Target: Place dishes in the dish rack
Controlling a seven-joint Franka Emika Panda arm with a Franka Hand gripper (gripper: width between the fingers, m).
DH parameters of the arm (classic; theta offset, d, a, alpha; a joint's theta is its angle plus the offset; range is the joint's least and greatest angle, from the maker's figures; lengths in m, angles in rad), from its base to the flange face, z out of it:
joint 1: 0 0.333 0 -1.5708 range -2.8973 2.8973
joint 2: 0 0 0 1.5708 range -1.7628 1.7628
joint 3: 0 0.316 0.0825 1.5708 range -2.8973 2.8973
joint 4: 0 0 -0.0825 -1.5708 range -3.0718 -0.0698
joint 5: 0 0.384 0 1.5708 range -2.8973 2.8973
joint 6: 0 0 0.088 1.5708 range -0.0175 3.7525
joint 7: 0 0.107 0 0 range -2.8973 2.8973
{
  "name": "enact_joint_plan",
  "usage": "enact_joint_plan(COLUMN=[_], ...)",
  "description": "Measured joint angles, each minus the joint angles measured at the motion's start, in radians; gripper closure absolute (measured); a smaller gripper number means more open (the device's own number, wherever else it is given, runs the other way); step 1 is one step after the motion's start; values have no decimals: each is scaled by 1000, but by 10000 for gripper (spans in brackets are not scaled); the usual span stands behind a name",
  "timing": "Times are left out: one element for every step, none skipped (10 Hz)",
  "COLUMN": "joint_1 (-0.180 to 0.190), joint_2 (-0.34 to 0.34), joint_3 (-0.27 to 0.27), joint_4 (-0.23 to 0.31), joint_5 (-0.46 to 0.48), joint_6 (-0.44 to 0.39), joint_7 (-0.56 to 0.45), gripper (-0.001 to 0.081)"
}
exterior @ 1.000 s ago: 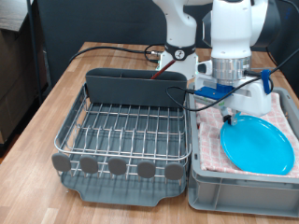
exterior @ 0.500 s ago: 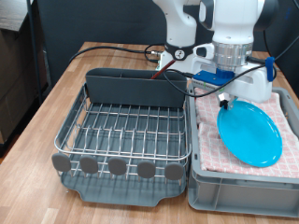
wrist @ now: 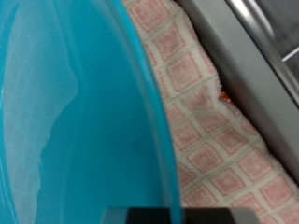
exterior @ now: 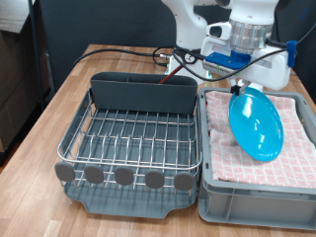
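The light-blue plate (exterior: 256, 124) hangs tilted on edge from my gripper (exterior: 243, 87), lifted above the grey crate (exterior: 212, 202) lined with pink checked cloth at the exterior view's right. The gripper is shut on the plate's upper rim. In the wrist view the plate (wrist: 79, 121) fills most of the picture, with the checked cloth (wrist: 215, 121) to the right of it. The dish rack (exterior: 128, 138), a silver wire grid in a dark grey tray with a tall cutlery trough (exterior: 138, 92) and a row of round discs (exterior: 123, 176), stands at the exterior view's left with only a reddish-brown utensil in its trough. The mug is out of view.
The rack and crate sit side by side on a wooden table (exterior: 39, 123). Black cables (exterior: 128, 51) run across the table behind the rack. The robot's white base (exterior: 193, 44) stands behind the trough.
The gripper has risen with the plate. The plate went from lying nearly flat in the crate to hanging steeply tilted above the cloth.
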Motion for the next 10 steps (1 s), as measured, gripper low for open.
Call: enact_joint_plan(joint_1=[0, 0, 0, 0, 0, 0, -3, -11, -22, -32], joint_2=[-9, -12, -11, -11, -8, -8, -9, -17, -33, -52], joint_3=[4, 9, 15, 19, 21, 21, 21, 16, 7, -3], joint_4=[21, 47, 75, 98, 109, 108, 109, 115, 126, 132], joint_5=[-15, -25, -29, -29, -29, -28, -58, -118, -179, -248], joint_6=[-42, -85, -123, -142, -156, -156, -164, -202, -246, -274], joint_7=[-25, -57, -87, -97, -104, -104, -99, -99, -107, -144], gripper=[784, 784, 784, 785, 785, 785, 785, 785, 785, 785])
